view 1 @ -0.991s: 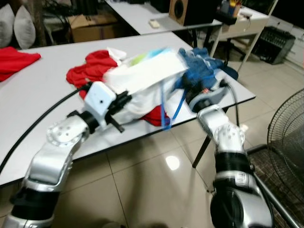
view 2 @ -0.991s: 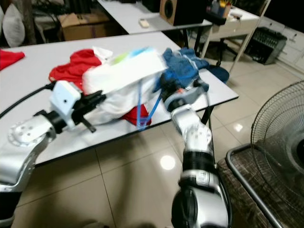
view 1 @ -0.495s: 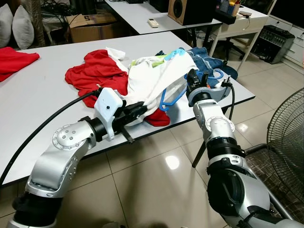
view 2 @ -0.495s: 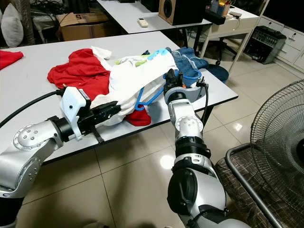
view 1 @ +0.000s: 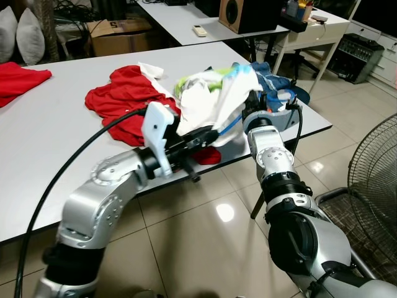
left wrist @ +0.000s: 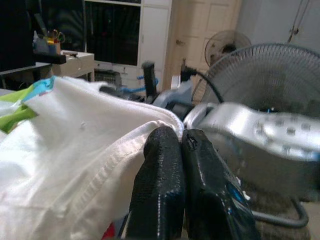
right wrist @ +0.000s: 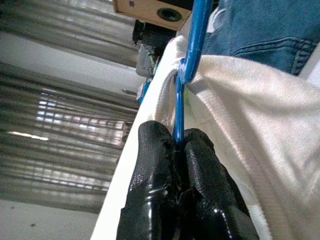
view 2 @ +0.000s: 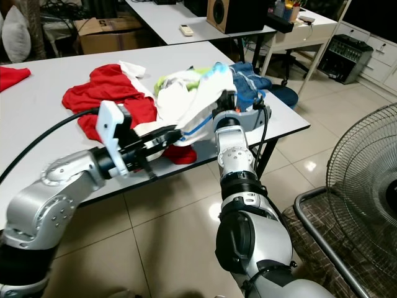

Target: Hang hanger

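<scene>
Left eye view: a white shirt (view 1: pixel 208 105) was seen bunched near the desk's (view 1: pixel 56 133) front right edge, over a red garment (view 1: pixel 121 99), with blue jeans (view 1: pixel 273 84) toward the right corner. The left gripper (view 1: pixel 208 133) was pressed into the shirt's lower hem. The right gripper (view 1: pixel 251 105) was raised just beside the shirt, and a blue hanger (view 1: pixel 231 124) ran down from it under the cloth.

Left wrist view: the fingers (left wrist: pixel 160 165) were closed together, with the shirt's hem (left wrist: pixel 100 175) pinched between them.

Right wrist view: both fingers (right wrist: pixel 155 165) were clamped on the hanger's thin blue bar (right wrist: pixel 178 117), which rose straight from the tips into the shirt's neck opening, denim behind it.
</scene>
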Available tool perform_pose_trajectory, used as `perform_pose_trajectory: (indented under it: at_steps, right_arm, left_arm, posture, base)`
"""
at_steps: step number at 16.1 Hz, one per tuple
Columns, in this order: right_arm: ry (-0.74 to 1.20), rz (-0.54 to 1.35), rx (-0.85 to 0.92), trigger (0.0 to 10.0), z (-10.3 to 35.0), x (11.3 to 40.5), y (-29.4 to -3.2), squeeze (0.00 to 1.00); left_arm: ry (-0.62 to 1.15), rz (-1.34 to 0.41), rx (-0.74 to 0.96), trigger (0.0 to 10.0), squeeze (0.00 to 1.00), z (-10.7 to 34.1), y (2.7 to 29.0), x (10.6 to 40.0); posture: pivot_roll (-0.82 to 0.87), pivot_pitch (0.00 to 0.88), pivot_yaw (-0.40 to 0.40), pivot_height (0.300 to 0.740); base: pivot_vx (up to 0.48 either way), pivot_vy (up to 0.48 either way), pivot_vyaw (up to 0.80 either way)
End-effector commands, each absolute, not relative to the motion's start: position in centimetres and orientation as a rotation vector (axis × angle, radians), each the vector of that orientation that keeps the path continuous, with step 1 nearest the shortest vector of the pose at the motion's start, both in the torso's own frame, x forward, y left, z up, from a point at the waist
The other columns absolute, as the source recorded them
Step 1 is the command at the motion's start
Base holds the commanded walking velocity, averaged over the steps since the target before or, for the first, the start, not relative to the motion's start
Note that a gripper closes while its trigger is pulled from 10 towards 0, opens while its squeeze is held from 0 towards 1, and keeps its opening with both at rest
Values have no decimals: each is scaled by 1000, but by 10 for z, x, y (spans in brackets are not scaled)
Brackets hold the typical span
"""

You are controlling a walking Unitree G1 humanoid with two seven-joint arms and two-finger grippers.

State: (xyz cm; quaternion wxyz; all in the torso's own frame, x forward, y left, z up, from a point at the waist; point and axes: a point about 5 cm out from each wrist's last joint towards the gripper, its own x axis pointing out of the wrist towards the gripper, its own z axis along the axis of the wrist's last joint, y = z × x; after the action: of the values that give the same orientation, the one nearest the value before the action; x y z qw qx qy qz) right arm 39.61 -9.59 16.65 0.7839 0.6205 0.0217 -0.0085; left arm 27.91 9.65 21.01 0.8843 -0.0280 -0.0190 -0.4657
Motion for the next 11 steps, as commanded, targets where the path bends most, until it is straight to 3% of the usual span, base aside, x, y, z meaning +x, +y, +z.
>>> perform_pose_trajectory:
  at_steps: [1,5,7,10,11]
  right_arm:
    - [100,58,1325,0,174,393,-60,0]
    - [150,101,1252,0,169,390,-50,0]
    - [218,331,1206,0,178,383,-30,0]
    - [244,583,1099,0,189,360,-23,0]
    - [249,629,1061,0,190,352,-27,0]
  left_arm:
    - [-54,-980,-52,0,0,217,90,282]
    - [-80,-986,-209,0,0,230,78,286]
    - [-70,-868,-203,0,0,231,84,297]
    - [-106,-640,-272,0,0,245,105,321]
    - [-110,-637,-277,196,0,248,107,321]
  posture:
    - [-72,0,-41,740]
    - [-81,0,-32,740]
    - [-83,0,-29,740]
    - [-88,0,-23,740]
    - [-93,0,-16,740]
  base:
    - [0,0,0]
    - [0,0,0]
    - [0,0,0]
    - [0,0,0]
    - [0,0,0]
